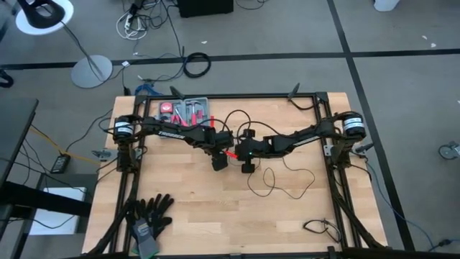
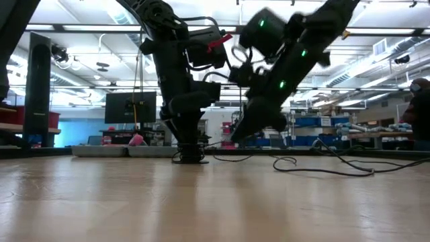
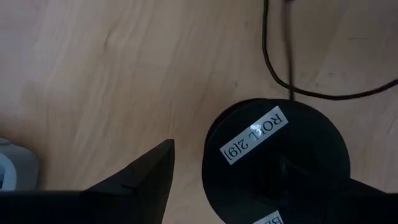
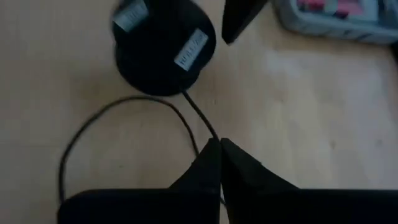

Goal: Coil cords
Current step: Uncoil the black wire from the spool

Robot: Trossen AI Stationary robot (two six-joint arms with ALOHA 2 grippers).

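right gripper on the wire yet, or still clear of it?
Touching. In the right wrist view the right gripper has its fingers shut, and the thin black wire from the disc runs straight into their tips.

The cord (image 1: 287,183) is one thin black wire, lying loose on the light wooden tabletop; from the table's middle it trails toward four o'clock in slack, uneven loops (not yet a tidy coil); its end joins a round black puck-like disc (image 3: 277,165) bearing white labels, which sits flat near the centre
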